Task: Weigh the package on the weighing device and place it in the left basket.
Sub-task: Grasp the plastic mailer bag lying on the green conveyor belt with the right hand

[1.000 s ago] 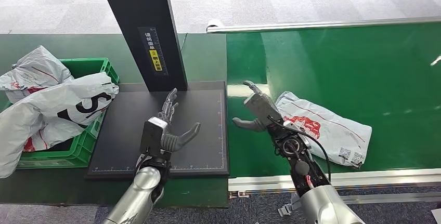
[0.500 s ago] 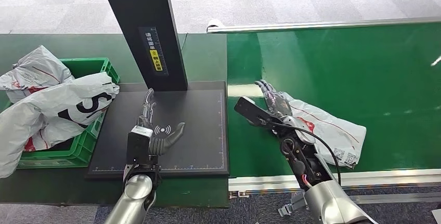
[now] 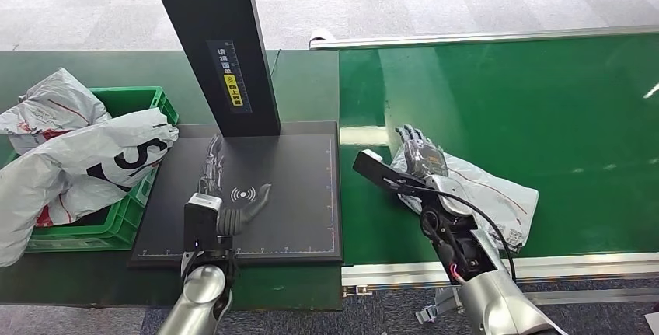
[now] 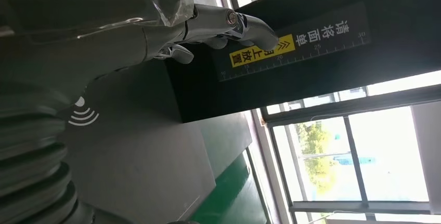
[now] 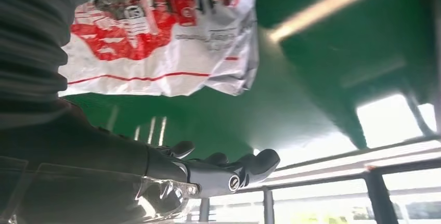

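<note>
Grey carpet-tile floor (image 3: 466, 1) beyond green table (image 3: 303, 78); large windows (image 4: 364, 151) with daylight, trees outside; glare streaks on green belt (image 3: 544, 102).

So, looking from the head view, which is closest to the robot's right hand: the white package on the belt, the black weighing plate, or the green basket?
1. White package: under the right hand, on the belt.
2. Black weighing plate: just to its left.
3. Green basket: far left, farthest.

The scale (image 3: 295, 195) sits in the middle, its post (image 3: 214, 40) rising at the back. Left of it stands the basket (image 3: 132, 102), heaped with bags (image 3: 85, 156). On the belt (image 3: 544, 109) to the right lies the package (image 3: 497, 199), the right hand (image 3: 416, 160) moving over it. The left hand (image 3: 225, 203) is over the scale.
</note>
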`<state>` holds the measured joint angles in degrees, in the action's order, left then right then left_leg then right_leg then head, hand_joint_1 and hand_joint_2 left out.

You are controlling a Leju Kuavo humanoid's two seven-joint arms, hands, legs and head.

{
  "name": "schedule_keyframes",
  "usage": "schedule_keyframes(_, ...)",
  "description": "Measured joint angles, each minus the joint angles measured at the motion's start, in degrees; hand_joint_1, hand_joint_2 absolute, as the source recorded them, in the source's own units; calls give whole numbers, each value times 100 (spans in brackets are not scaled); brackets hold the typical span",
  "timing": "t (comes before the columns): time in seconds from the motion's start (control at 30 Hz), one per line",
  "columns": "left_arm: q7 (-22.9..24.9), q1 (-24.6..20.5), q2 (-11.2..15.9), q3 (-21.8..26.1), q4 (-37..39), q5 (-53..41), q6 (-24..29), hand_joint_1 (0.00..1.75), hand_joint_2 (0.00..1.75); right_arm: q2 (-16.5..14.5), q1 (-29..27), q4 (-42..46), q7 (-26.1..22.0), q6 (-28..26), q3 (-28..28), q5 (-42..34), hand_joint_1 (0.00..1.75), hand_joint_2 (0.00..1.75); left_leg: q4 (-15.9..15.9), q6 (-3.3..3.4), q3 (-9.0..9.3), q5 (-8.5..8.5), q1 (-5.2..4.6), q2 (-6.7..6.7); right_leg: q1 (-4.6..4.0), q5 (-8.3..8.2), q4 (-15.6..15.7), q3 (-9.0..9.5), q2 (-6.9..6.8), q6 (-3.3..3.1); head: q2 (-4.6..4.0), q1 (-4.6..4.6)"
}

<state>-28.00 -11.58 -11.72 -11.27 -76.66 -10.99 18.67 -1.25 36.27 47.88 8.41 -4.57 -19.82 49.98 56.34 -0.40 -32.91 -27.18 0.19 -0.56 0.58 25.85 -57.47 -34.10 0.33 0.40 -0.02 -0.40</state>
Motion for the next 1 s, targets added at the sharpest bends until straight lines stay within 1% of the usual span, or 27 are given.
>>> schedule_keyframes(0.1,37,-18,-46,21,11,-81,-37,0,175,49,3,-226,269,562,21,348,0,175,0,0,0,0,0,-1,0,0,0,1,-1,0,0,1)
schedule_keyframes(0.17,75,-62,-80,34,34,-120,-64,0,175,76,8,-454,339,775,57,438,0,175,0,0,0,0,0,-1,0,0,0,1,-1,0,0,1)
schedule_keyframes(0.37,192,-173,-129,62,97,-187,-76,0,175,106,118,-993,293,886,249,461,0,175,0,0,0,0,0,0,0,-1,0,0,0,0,0,0)
schedule_keyframes(0.7,221,-182,-140,131,151,-247,-131,0,175,124,245,-1382,185,988,460,461,0,175,0,0,0,0,0,0,1,0,0,1,0,0,0,1)
schedule_keyframes(0.73,221,-182,-140,134,158,-256,-133,0,175,126,259,-1409,187,988,474,463,11,175,0,0,0,0,-1,0,1,0,0,1,0,0,0,1)
schedule_keyframes(0.77,224,-182,-143,138,162,-266,-135,0,175,127,276,-1439,198,988,492,472,48,175,0,0,0,0,-1,0,1,0,0,1,0,0,0,1)
schedule_keyframes(0.83,233,-184,-156,147,167,-285,-142,0,175,127,317,-1509,232,987,534,510,134,175,0,0,0,0,-1,0,1,0,0,1,0,0,0,0)
schedule_keyframes(0.87,239,-186,-164,152,168,-292,-149,0,175,126,339,-1543,251,985,555,534,167,175,0,0,0,0,-1,0,1,0,0,1,0,0,0,0)
schedule_keyframes(0.9,245,-188,-172,156,171,-297,-157,0,175,126,360,-1573,264,984,570,551,174,175,0,0,0,0,-1,0,1,0,0,1,0,0,0,0)
schedule_keyframes(1.0,257,-207,-184,175,196,-320,-182,0,175,125,422,-1637,286,983,614,587,175,175,0,0,0,0,0,0,1,0,0,1,0,0,0,0)
